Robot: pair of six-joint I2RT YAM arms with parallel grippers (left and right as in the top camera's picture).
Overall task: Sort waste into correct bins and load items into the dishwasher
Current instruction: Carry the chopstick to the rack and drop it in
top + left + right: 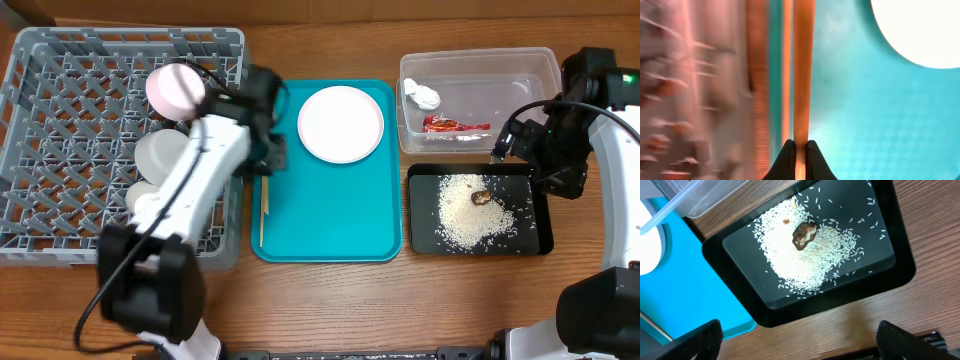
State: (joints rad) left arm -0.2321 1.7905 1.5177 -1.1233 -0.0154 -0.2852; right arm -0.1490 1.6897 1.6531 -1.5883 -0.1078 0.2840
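**Gripping one chopstick at teal tray's left rim**

Left gripper [800, 147] was clenched on one chopstick [802, 75]. The other lay lengthwise along the left rim of the teal tray [865, 115], just beside the rack [60, 120]. The rack side of the left wrist view was blurred. Plate [341, 123] sat on the far half of the teal tray, apart from the chopsticks. The rack held pale round items [160, 155], partly hidden by the left arm, so it was unclear which they were.

Right gripper [799, 327] had its jaws released and spread wide, with nothing between them. It hung over the table at the far edge of the black tray [890, 265]. Rice [790, 260] was piled mid-tray, with the scrap [804, 234] on top of it. Tub [540, 70] held the tissue [422, 95] and the wrapper [455, 125].
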